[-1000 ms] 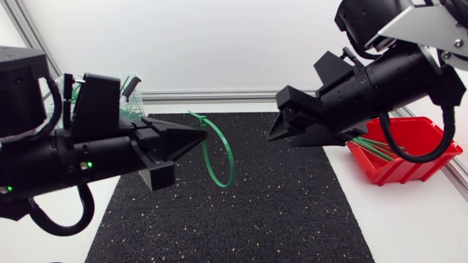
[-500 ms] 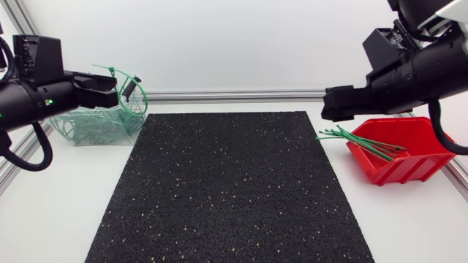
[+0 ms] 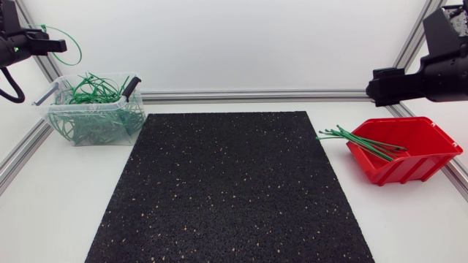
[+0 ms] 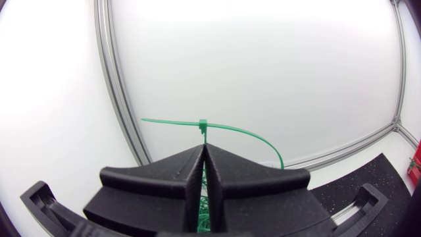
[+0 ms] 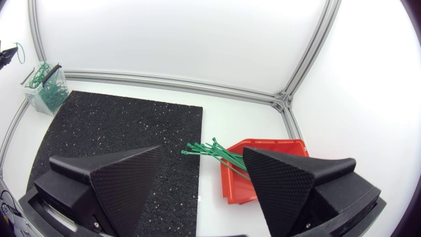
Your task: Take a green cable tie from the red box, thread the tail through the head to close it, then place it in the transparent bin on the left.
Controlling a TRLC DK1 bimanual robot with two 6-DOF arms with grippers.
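My left gripper (image 3: 58, 45) is high at the far left, above and behind the transparent bin (image 3: 95, 137), shut on a closed green cable tie (image 3: 78, 44) whose loop sticks out past the fingertips. In the left wrist view the tie's head (image 4: 202, 124) stands just ahead of the shut left gripper (image 4: 204, 150). The bin holds several green ties. The red box (image 3: 409, 169) sits at the right, with loose green ties (image 3: 358, 139) poking over its left rim. My right gripper (image 5: 204, 178) hangs open and empty above the red box (image 5: 235, 185).
A black speckled mat (image 3: 227, 183) covers the middle of the table. The bin's own dark handle stands up at its right side. Aluminium rails run along the back and side edges of the table.
My left arm has swung from the middle of the mat out to the far left and up, carrying the looped tie. My right arm has drawn back to the right and opened wider.
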